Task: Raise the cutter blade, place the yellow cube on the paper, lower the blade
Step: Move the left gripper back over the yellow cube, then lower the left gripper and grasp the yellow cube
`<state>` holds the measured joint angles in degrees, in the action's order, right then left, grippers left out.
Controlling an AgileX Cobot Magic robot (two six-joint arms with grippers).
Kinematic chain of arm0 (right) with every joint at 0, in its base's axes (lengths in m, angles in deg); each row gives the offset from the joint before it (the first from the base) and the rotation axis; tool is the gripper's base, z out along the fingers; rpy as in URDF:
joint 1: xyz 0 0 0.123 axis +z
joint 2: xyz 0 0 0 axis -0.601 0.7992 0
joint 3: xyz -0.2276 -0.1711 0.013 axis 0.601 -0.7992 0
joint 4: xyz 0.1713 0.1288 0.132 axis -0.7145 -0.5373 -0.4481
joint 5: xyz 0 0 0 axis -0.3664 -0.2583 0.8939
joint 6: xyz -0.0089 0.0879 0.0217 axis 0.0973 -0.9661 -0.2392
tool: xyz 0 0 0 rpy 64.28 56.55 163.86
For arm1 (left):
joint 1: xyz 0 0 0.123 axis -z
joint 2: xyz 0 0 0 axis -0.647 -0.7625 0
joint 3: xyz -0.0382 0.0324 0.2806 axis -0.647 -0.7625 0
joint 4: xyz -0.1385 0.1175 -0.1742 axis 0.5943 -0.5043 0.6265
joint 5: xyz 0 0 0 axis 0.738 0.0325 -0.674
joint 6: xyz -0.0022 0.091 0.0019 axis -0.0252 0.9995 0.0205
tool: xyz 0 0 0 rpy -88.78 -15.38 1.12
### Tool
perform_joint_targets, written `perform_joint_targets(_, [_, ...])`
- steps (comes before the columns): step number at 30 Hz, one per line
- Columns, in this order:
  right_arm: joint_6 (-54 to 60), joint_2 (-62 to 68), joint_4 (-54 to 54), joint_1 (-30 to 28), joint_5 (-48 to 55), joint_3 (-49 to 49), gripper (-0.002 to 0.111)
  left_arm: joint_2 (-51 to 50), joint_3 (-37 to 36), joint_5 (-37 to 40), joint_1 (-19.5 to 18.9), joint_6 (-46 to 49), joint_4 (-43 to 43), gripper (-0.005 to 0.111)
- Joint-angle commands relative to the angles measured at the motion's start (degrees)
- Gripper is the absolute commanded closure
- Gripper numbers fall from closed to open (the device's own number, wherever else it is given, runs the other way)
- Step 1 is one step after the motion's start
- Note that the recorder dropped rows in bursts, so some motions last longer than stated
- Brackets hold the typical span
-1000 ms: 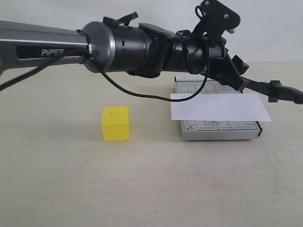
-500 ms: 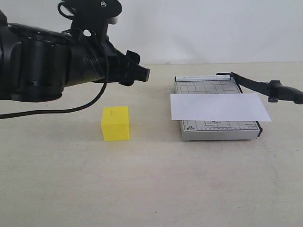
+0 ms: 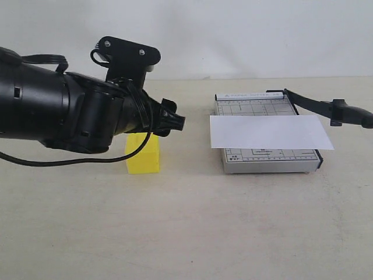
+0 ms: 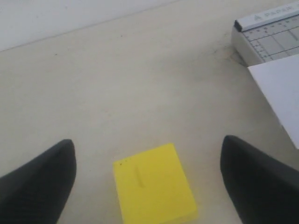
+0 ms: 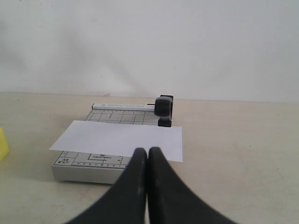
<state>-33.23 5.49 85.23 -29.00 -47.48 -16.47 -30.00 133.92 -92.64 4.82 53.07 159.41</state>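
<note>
The yellow cube [image 3: 143,156] sits on the table left of the cutter. My left gripper [image 3: 173,119] hangs open above and in front of it. In the left wrist view the cube [image 4: 154,184] lies between the spread black fingers [image 4: 39,182], touching neither. The white paper [image 3: 269,132] lies across the grey gridded cutter base [image 3: 271,162]. The cutter blade [image 3: 326,108] stands lifted off the base, slanting out to the right. My right gripper [image 5: 147,152] is shut on nothing and faces the paper [image 5: 119,139] and the blade handle [image 5: 164,109]. It does not show in the exterior view.
The left arm's thick black body [image 3: 58,114] and its cable [image 3: 70,162] fill the left of the exterior view. A white wall [image 3: 245,35] runs behind the beige table [image 3: 186,227]. The cube's edge [image 5: 3,144] shows at the border of the right wrist view.
The left arm swung from over the cutter to the left, then came down close above the yellow cube. Cube, paper and blade have not moved.
</note>
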Motion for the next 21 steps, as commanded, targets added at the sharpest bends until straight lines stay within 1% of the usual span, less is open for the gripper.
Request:
perform_joint_targets(1, [0.29,-0.31,-0.20,-0.01,-0.34,0.03,0.108,-0.90,-0.13,-2.82,0.08,-2.91,0.38,0.027])
perform_joint_targets(6, [0.29,-0.31,-0.20,-0.01,-0.34,0.03,0.108,-1.87,-0.13,-2.97,-0.82,-3.62,0.38,0.027])
perform_joint_targets(10, [0.29,-0.31,-0.20,-0.01,-0.34,0.03,0.108,-2.97,-0.13,-2.97,-1.40,-6.48,0.38,0.027])
perform_joint_targets(14, [0.29,-0.31,-0.20,-0.01,-0.34,0.03,0.108,-4.22,-0.13,-2.76,-2.54,-7.29,0.38,0.027])
perform_joint_targets(18, [0.29,-0.31,-0.20,-0.01,-0.34,0.03,0.108,-4.95,-0.13,-0.03,-3.63,-7.29,0.38,0.027])
perform_joint_targets(21, [0.29,-0.31,-0.20,-0.01,-0.34,0.03,0.108,-5.46,-0.13,0.26,-4.64,-7.29,0.38,0.027])
